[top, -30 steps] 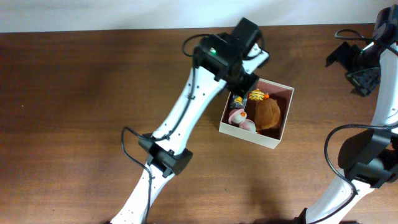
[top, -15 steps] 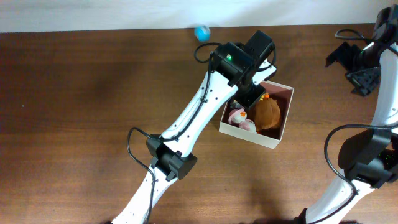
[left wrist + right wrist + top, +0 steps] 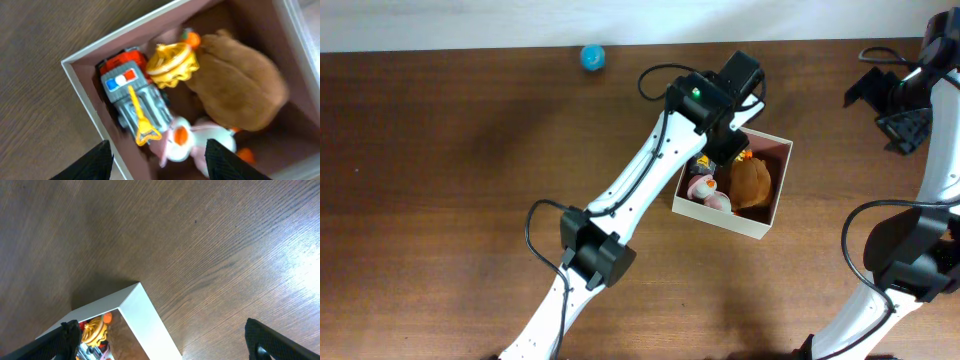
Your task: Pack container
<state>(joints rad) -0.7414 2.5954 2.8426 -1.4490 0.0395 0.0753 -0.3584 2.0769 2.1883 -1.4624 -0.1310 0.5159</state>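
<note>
The container (image 3: pixel 720 220), a shallow cream-walled box with a pink-brown inside, sits right of the table's centre. It holds a brown plush (image 3: pixel 752 183), a white-and-pink toy (image 3: pixel 705 190), a grey toy truck (image 3: pixel 131 102) and a yellow toy (image 3: pixel 170 65). My left gripper (image 3: pixel 728 152) hovers over the box's back left part. In the left wrist view its jaws (image 3: pixel 160 165) stand open above the white-and-pink toy (image 3: pixel 195 145), holding nothing. My right gripper (image 3: pixel 900 112) is open at the far right, apart from the box; the right wrist view shows the container's corner (image 3: pixel 145 315).
A small blue ball (image 3: pixel 591 57) lies on the wooden table near its back edge, well left of the container. The left arm (image 3: pixel 630 205) stretches diagonally from the front edge to the box. The right arm's base (image 3: pixel 905 260) stands at the right.
My left gripper has gone from shut to open and shifted slightly right over the container. A blue ball appeared at the back edge and rolled left. The right arm has not moved.
</note>
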